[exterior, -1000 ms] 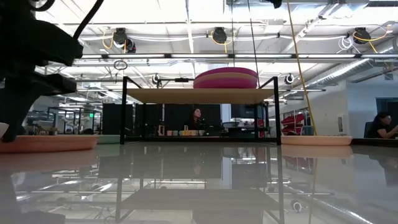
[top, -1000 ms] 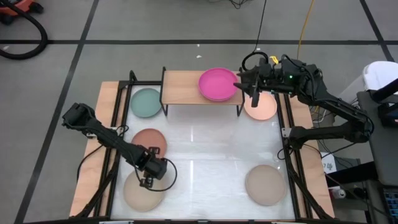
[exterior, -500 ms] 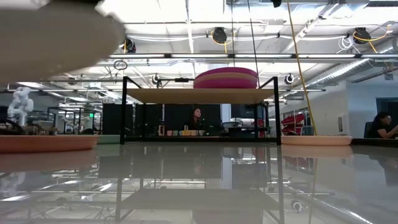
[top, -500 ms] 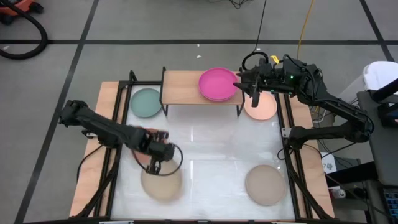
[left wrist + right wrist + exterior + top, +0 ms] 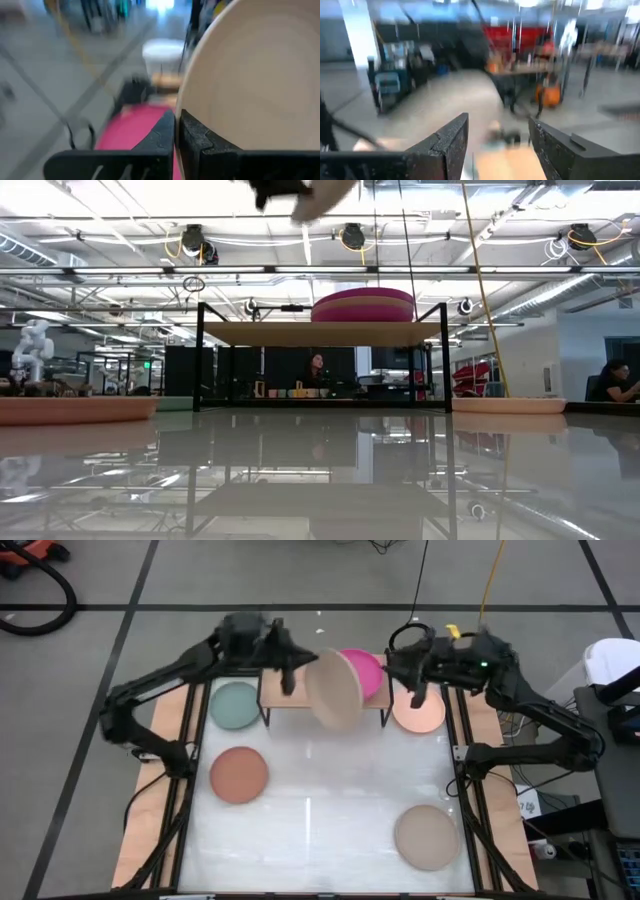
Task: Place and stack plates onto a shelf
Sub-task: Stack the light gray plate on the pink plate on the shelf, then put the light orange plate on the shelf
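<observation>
My left gripper (image 5: 300, 670) is high above the wooden shelf (image 5: 290, 688), shut on a beige plate (image 5: 335, 690) that stands steeply tilted beside the magenta plate stack (image 5: 368, 668) on the shelf's right half. The held plate also shows in the left wrist view (image 5: 260, 75) and at the top of the low view (image 5: 322, 194). My right gripper (image 5: 415, 685) is open and empty, raised over the peach plate (image 5: 420, 712) that lies flat on the table right of the shelf. My left gripper pinches the beige plate's rim (image 5: 187, 107) between its two fingers (image 5: 167, 132), one on each face. The fingers come at it from the table's left. The plate is lifted clear, steeply tilted, above the shelf's near edge.
A teal plate (image 5: 235, 705) lies left of the shelf, a terracotta plate (image 5: 238, 773) at mid-left, and another beige plate (image 5: 427, 835) at the near right. The table's middle (image 5: 320, 790) is bare. People show in the room behind in the low view.
My left gripper has risen from the table's near left and swung toward the far edge to the shelf, carrying the beige plate. The plate has been lifted clear of the table and has tipped from flat to steeply tilted.
</observation>
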You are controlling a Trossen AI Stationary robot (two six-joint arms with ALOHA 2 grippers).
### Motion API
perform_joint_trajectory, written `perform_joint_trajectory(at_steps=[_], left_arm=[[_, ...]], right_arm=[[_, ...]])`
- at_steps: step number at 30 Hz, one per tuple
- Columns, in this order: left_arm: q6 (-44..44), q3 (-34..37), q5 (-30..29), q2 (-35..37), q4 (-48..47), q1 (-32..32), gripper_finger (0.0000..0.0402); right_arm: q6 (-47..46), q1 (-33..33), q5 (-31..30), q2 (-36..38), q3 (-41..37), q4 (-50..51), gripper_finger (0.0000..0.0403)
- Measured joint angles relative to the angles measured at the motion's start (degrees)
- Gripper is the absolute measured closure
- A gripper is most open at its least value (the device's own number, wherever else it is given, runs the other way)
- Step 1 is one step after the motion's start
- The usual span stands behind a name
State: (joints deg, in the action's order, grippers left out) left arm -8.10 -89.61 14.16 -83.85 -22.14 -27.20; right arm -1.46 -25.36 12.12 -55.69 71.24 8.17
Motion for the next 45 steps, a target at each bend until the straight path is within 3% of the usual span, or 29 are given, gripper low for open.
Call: perform_joint_trajectory(at_steps=[4, 8, 14, 18, 31, 38, 45], left_arm=[[5.20, -7.01, 4.12, -9.99, -1.03, -5.34, 0.0393], [6.22, -19.02, 7.86, -20.17, -8.06, -7.13, 0.0393], [2.10, -36.23, 7.23, -31.80, -23.15, -8.62, 0.0393], [-0.77, -38.88, 5.10, -33.69, -25.30, -9.29, 0.0370], [-1.99, -38.81, 1.72, -32.34, -24.32, -11.34, 0.0241], [-4.24, -38.81, 2.48, -22.54, -24.30, -10.30, 0.0232], [-7.93, -36.28, 4.34, -8.99, -24.97, -2.93, 0.0232]], right_arm=[[0.82, -0.02, 0.00, 2.70, 0.00, -6.52, 0.0214], [1.31, -0.02, -0.01, 4.49, 0.00, -9.31, 0.0214], [4.26, -0.02, -0.02, 4.99, 0.00, -8.20, 0.0214], [7.27, -0.02, -0.02, 4.46, 0.00, -6.95, 0.0214], [12.14, -0.17, -0.38, 3.09, 0.00, 3.59, 0.0211], [13.95, -0.20, -6.89, 2.95, 0.00, 16.56, 0.0211], [15.61, -0.20, -13.28, -0.78, 0.02, 36.61, 0.0211]])
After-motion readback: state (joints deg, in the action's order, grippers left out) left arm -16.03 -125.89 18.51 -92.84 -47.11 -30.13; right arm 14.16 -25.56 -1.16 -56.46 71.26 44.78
